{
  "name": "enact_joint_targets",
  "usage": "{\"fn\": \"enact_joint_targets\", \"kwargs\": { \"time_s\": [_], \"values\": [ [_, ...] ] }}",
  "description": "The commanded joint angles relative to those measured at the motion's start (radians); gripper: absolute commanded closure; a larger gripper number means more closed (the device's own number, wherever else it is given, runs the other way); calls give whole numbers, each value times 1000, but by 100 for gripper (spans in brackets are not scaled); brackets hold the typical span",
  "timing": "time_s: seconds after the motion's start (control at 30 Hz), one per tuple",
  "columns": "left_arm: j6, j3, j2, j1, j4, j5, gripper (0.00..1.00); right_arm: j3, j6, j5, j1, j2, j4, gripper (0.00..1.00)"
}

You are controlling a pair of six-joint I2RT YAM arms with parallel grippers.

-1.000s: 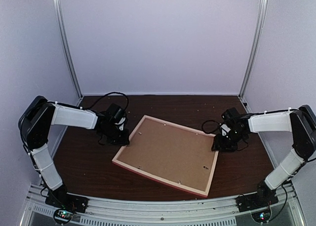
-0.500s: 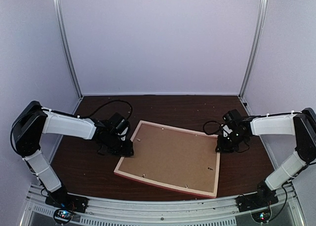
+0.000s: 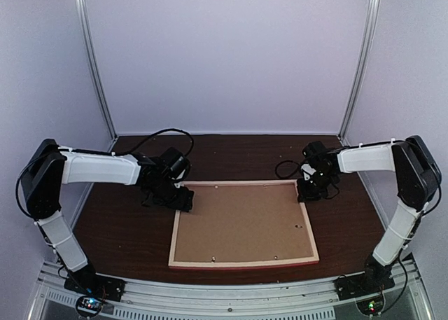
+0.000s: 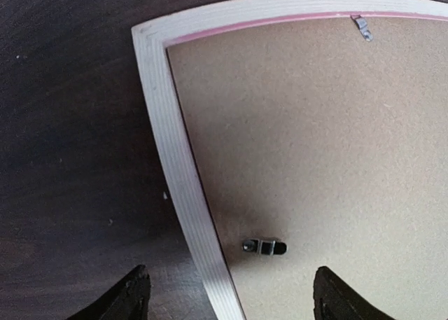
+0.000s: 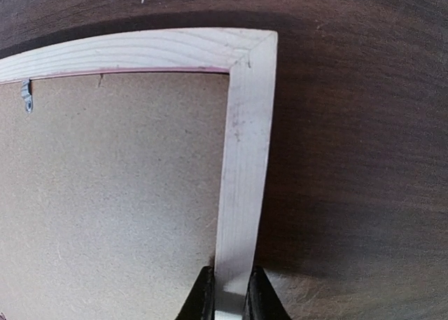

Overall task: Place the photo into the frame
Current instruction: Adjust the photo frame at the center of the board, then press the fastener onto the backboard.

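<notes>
The frame (image 3: 173, 237) lies back side up on the dark table, its pale wood rails square to the front edge. A brown backing board (image 3: 241, 222) fills it. My left gripper (image 3: 183, 197) is open at the far-left corner, its fingers astride the left rail (image 4: 171, 145) without touching it. My right gripper (image 3: 306, 192) is shut on the right rail (image 5: 245, 159) close to the far-right corner, the fingertips (image 5: 203, 295) pinching the wood from both sides. The photo is out of view.
Small metal clips (image 4: 264, 246) hold the backing board (image 5: 119, 194) along the inner edge. Bare dark table (image 3: 126, 229) surrounds the frame. Pale booth walls (image 3: 224, 61) close in the back and sides. The arm bases stand along the front rail (image 3: 224, 292).
The frame has swung from a slant to lie square with the table's front edge. My left gripper has opened and let go of its corner. My right gripper has closed on the right rail.
</notes>
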Motion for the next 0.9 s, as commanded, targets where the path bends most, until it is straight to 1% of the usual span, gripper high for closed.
{"fn": "enact_joint_targets", "kwargs": {
  "time_s": [0.0,0.27,0.43,0.6,0.87],
  "values": [
    [37,46,44,17,-43,-10,19,32,-62,14,4,33,-38,88],
    [11,82,100,43,-50,-5,18,42,-53,-31,5,55,-18,88],
    [-9,77,100,62,-2,40,18,25,-45,-34,5,66,1,88],
    [-17,78,90,68,7,49,17,-3,-25,-25,5,52,15,89],
    [-43,47,97,104,48,94,14,-27,35,-24,5,45,34,94]
  ]
}}
